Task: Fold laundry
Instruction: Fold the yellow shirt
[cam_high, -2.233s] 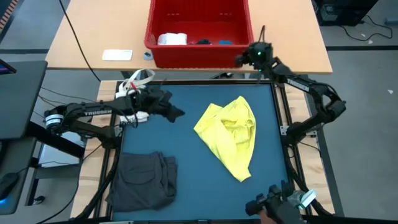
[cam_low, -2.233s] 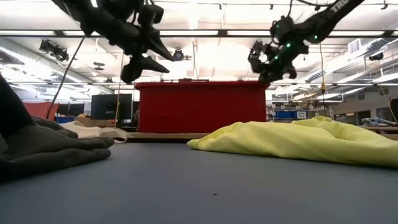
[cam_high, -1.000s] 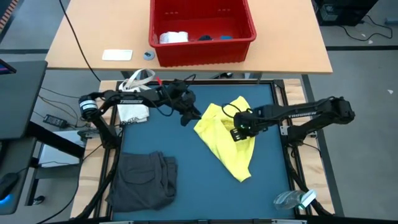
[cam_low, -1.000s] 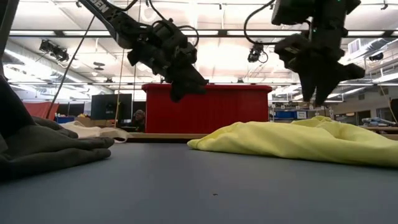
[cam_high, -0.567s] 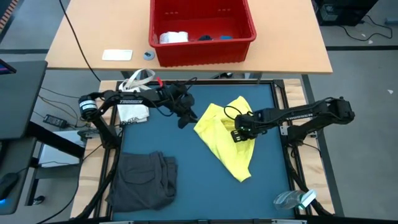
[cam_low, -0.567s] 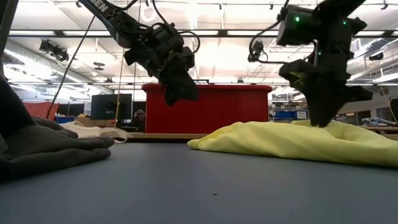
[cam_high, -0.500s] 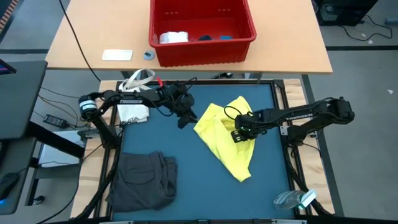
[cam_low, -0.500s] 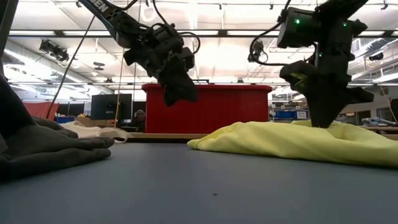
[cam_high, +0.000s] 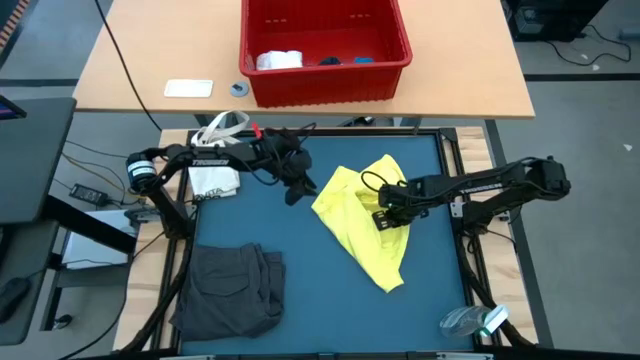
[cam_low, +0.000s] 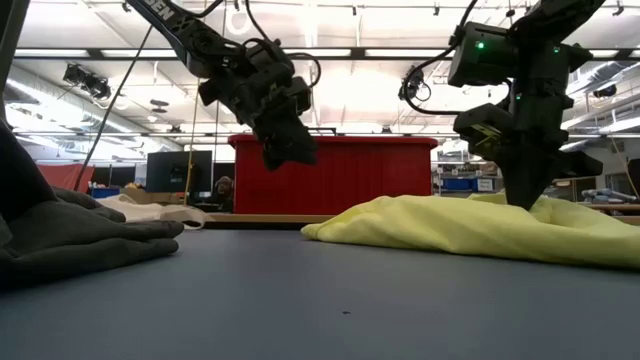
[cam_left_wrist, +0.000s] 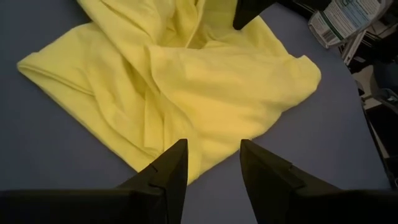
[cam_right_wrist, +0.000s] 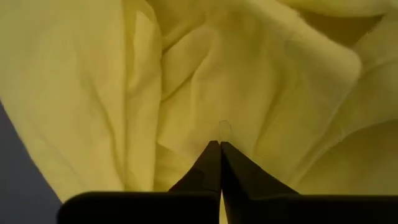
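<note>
A bright yellow T-shirt (cam_high: 360, 215) lies crumpled on the blue mat's right half; it also shows in the low view (cam_low: 470, 225). My right gripper (cam_high: 385, 218) stands on its middle, pointing steeply down and shut on the cloth (cam_right_wrist: 186, 74). My left gripper (cam_high: 295, 187) hangs open above the mat just left of the shirt, with nothing between its fingers (cam_left_wrist: 212, 149), and looks onto the T-shirt (cam_left_wrist: 205, 74). A dark grey garment (cam_high: 230, 290) lies folded at the mat's near left. My right gripper pinches a small ridge of the T-shirt's top layer (cam_right_wrist: 224, 129) between its two fingertips, near the shirt's middle. The fingers come from above, pointing steeply down (cam_low: 525, 195). The shirt lies slack on the mat all around the pinch.
A red basket (cam_high: 325, 75) on the wooden table beyond the mat holds a white roll (cam_high: 277, 62) and small dark and blue pieces. A white bag with straps (cam_high: 218, 128) and a white cloth (cam_high: 213, 180) sit at the mat's far left corner. A clear plastic item (cam_high: 465, 322) lies near right.
My right gripper has come down onto the middle of the yellow T-shirt and shut on its top layer. My left gripper has come down a little, shifted sideways and tipped further downward, still open. The shirt lies where it was.
</note>
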